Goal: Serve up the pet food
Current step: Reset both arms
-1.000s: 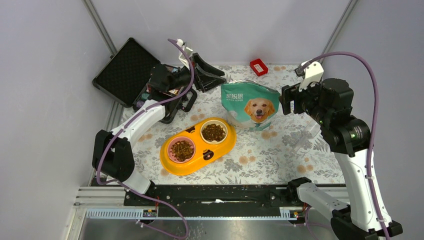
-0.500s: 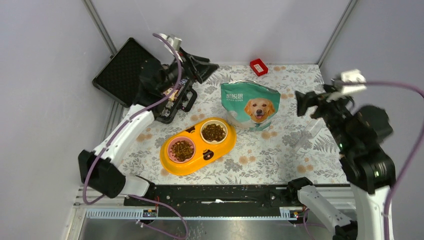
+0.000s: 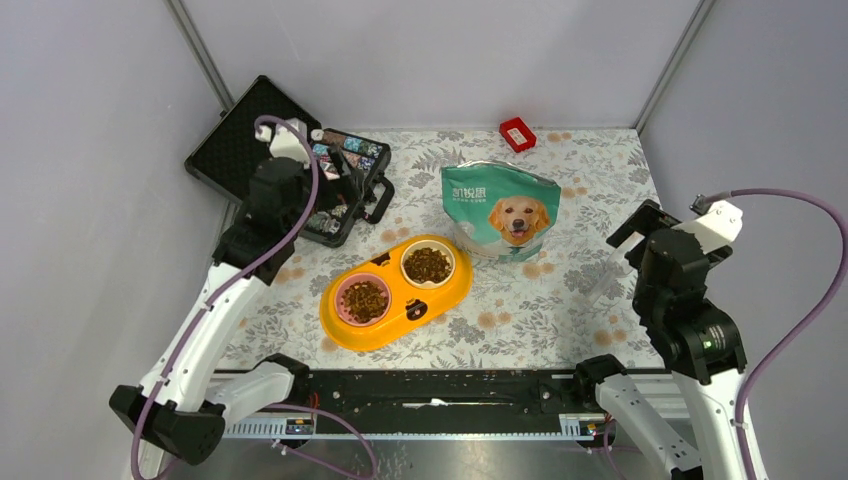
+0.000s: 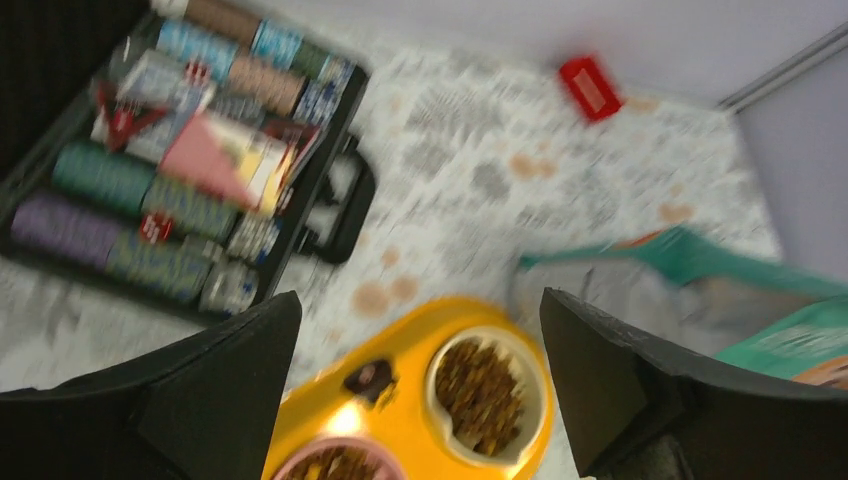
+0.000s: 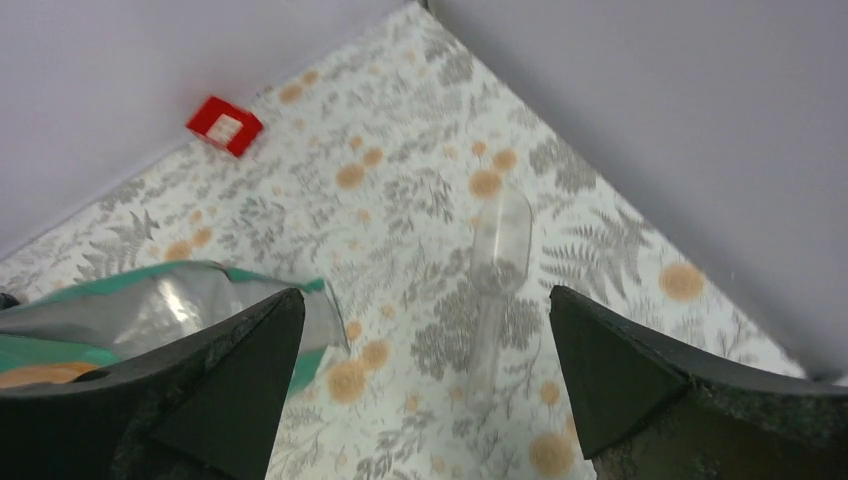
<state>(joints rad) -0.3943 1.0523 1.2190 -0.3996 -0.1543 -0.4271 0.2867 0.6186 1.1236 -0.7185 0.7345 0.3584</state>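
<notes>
Robot test cell, not a home: plain grey panel walls (image 3: 440, 60), metal corner post (image 3: 203, 58), black mounting rail (image 3: 430, 388) along the near edge, floral cloth (image 3: 560, 300) spread over the table.

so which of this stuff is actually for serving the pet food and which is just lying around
For the job: pet food, orange double feeder holding it, teal pouch, clear scoop.
Just lying about: red box, open black case.
</notes>
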